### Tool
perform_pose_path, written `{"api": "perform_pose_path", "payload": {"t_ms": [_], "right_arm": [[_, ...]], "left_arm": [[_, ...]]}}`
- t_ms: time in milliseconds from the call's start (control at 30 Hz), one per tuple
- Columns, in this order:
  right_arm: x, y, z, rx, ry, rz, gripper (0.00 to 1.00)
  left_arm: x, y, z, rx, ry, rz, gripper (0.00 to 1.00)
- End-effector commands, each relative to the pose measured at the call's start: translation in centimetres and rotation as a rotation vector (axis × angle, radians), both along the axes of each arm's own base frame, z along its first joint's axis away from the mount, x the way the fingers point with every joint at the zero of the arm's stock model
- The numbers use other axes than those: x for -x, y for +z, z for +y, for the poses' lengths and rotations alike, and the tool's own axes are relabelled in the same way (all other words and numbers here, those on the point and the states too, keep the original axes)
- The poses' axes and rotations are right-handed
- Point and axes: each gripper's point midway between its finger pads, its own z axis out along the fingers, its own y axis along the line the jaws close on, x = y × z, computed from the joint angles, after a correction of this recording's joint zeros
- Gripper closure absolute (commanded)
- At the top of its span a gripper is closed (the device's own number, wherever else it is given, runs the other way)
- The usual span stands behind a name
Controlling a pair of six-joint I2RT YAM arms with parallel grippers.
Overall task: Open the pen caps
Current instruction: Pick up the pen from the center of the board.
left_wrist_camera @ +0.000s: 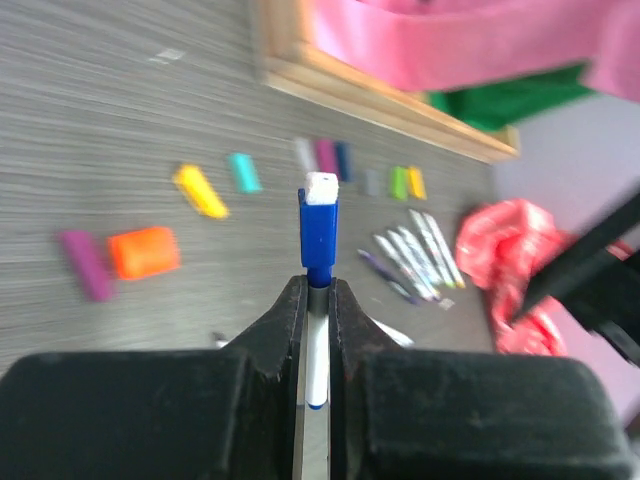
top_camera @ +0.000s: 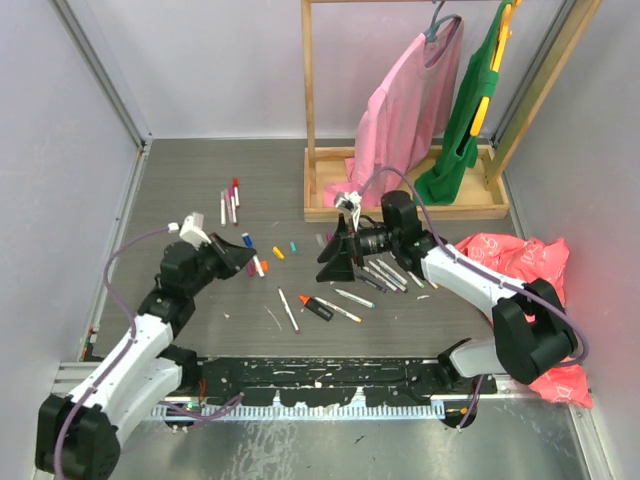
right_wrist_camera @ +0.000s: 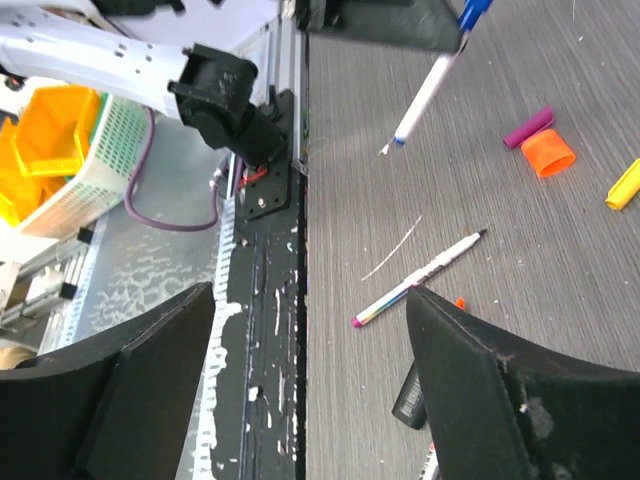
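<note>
My left claw (left_wrist_camera: 317, 292) is pressed together on a white pen (left_wrist_camera: 316, 350). It pinches the barrel just below the blue cap (left_wrist_camera: 318, 228), which sits on the pen and points out over the desk (left_wrist_camera: 100, 120). My right claw (right_wrist_camera: 310, 380) hangs spread wide, gripping nothing, with a loose pen (right_wrist_camera: 420, 280) lying beyond it. More caps lie loose on the desk: a purple cap (left_wrist_camera: 85, 265) just beside an orange cap (left_wrist_camera: 145, 252), then a yellow cap (left_wrist_camera: 200, 190) and a teal cap (left_wrist_camera: 243, 172). A row of pens (left_wrist_camera: 415, 250) lies near the red bag (left_wrist_camera: 505, 260).
</note>
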Motion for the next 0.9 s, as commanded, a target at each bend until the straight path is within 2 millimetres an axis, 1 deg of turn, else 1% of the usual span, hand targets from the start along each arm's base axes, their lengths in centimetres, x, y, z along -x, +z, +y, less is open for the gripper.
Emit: {"api": "perform_pose_path", "payload": {"t_ms": [0,100,167,233,400,433,533,667,867], "right_arm": [[-0.1,5.9,0.3,-0.233,-0.026,-0.128,0.16],[-0.3,5.6,0.4,-0.227,-0.035,-0.112,0.15],[-0.4,5.3,0.4,-0.222,-0.04,-0.102,0.15],[-0.5,5.3,0.4,-0.221,-0.042,-0.099,0.15],[-0.1,5.5,0.5,-0.227,-0.027,-0.084,0.16],[0.0,5.4,0.6,-0.228,-0.024,-0.076,0.16],[0.1,5.1,0.8,-0.221,-0.022,-0.057,0.17],[-0.1,4.3,1.1,-0.2,-0.037,-0.023,0.19],[0.1,3.7,1.6,-0.178,-0.027,0.01,0.22]], "left_arm": [[0.6,9.5,-4.2,0.232,-0.046,-0.356,1.0],[2.1,11.9,-6.0,0.28,-0.072,-0.46,1.0],[3.0,13.0,-7.3,0.309,-0.1,-0.502,1.0],[3.7,13.6,-8.5,0.311,-0.126,-0.535,1.0],[5.1,14.3,-11.7,0.29,-0.174,-0.588,1.0],[5.5,14.2,-12.7,0.283,-0.196,-0.588,1.0],[6.1,14.7,-14.2,0.271,-0.221,-0.612,1.0],[6.3,14.9,-14.9,0.258,-0.224,-0.624,1.0],[6.5,15.0,-14.4,0.261,-0.206,-0.633,1.0]]}}
